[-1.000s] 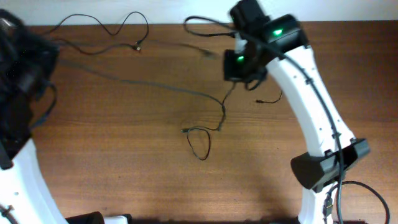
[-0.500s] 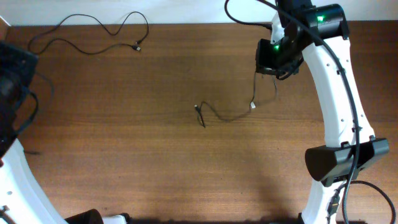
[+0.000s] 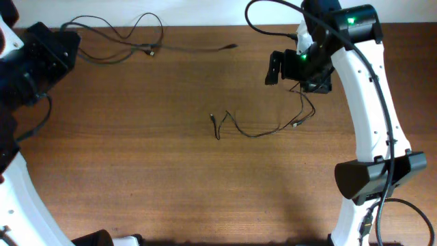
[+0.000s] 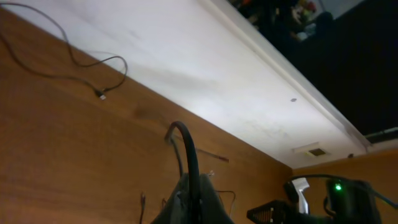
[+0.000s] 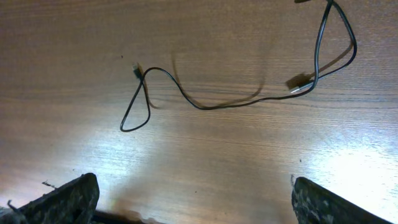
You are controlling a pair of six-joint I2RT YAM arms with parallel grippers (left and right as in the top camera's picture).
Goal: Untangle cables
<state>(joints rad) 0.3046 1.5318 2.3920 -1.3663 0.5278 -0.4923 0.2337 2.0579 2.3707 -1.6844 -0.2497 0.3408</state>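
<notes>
One thin black cable [image 3: 256, 132] lies loose on the brown table, with a small loop at its left end [image 5: 134, 112] and a plug [image 5: 298, 84] at its right. My right gripper [image 3: 300, 68] hovers well above its right end, jaws wide apart and empty; both fingertips [image 5: 68, 199] show at the bottom corners of the right wrist view. At the far left, my left gripper [image 3: 65, 42] is shut on a second cable [image 3: 184, 48] that stretches right along the back edge; it arcs up out of the closed jaws [image 4: 186, 149]. A third cable [image 3: 109, 24] curls at the back left.
A white wall strip [image 4: 186, 56] runs along the table's far edge [image 3: 205, 27]. The right arm's white links [image 3: 369, 116] and its base [image 3: 372, 178] stand on the right side. Thick black robot cables loop above the right wrist [image 3: 263, 17].
The right gripper has opened and let go of the middle cable, which now lies on the table. The left arm has moved a little farther back at the left, drawing its cable out.
</notes>
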